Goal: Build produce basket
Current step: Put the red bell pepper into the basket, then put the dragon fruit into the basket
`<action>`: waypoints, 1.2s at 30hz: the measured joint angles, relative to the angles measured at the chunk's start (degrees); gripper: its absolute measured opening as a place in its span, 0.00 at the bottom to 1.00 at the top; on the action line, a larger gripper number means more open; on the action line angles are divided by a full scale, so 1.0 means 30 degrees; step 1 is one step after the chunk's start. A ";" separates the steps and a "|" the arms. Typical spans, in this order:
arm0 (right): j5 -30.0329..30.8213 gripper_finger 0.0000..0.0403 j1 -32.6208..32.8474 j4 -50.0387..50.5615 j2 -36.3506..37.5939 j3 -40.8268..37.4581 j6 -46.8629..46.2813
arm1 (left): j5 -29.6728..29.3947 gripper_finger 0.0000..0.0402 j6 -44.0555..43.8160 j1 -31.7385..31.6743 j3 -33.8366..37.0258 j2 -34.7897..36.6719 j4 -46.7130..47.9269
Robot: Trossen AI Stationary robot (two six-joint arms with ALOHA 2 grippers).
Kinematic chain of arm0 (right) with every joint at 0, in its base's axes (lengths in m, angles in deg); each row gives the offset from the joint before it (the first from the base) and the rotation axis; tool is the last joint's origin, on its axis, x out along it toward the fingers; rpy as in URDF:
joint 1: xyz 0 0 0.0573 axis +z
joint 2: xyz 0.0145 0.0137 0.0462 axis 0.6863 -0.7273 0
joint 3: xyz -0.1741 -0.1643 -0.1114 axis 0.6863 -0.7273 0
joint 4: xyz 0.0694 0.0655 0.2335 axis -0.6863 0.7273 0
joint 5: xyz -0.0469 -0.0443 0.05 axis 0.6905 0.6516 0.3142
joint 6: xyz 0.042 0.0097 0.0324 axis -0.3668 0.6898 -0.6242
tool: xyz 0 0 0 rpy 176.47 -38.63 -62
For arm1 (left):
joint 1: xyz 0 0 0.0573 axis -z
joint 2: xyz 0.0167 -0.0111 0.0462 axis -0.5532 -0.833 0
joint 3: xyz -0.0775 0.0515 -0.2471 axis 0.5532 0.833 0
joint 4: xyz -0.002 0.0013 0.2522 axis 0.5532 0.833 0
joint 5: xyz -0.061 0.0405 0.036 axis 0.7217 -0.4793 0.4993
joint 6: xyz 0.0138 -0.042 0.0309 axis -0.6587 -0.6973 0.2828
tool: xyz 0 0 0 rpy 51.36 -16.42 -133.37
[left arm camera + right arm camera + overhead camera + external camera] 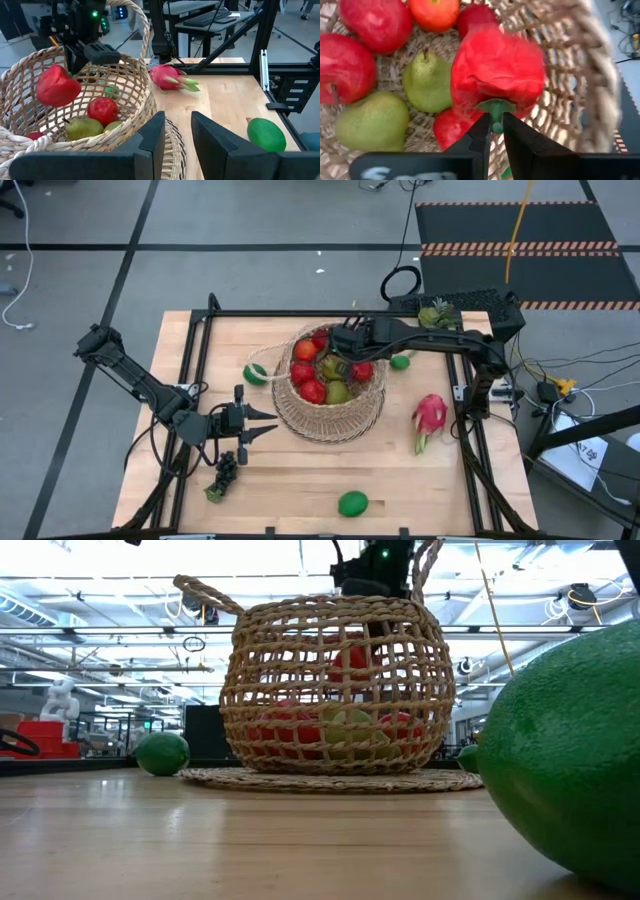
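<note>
The tan woven basket [335, 412] stands mid-table and holds several red fruits and green pears [425, 80]. My right gripper [494, 127] reaches in from the far right over the basket's opening, shut on a red bell pepper [495, 70] that hangs inside the rim; the left wrist view shows that pepper [57, 86] too. My left gripper [268, 423] waits nearly closed just left of the basket, pointing toward it with nothing between its fingers [152, 135]. My right gripper pinches the pepper's green stem [495, 111] between its two fingertips, coming from above and slanting down into the basket. The pepper hangs below the fingers, stem up, clear of the fruit on the basket's bottom.
A pink dragon fruit [430, 417] lies right of the basket, a green lime [352, 503] near the front edge, dark grapes [226, 470] at front left. Another green fruit [256, 373] sits left of the basket, a small one [400, 361] to the basket's right. The black frame [470, 435] borders the table.
</note>
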 joint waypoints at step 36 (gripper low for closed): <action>0.3677 0.52 1.2870 -0.1496 0.7714 -0.1950 -0.6412 | 0.0007 0.24 -0.0109 0.0000 0.0000 -0.0007 -0.0024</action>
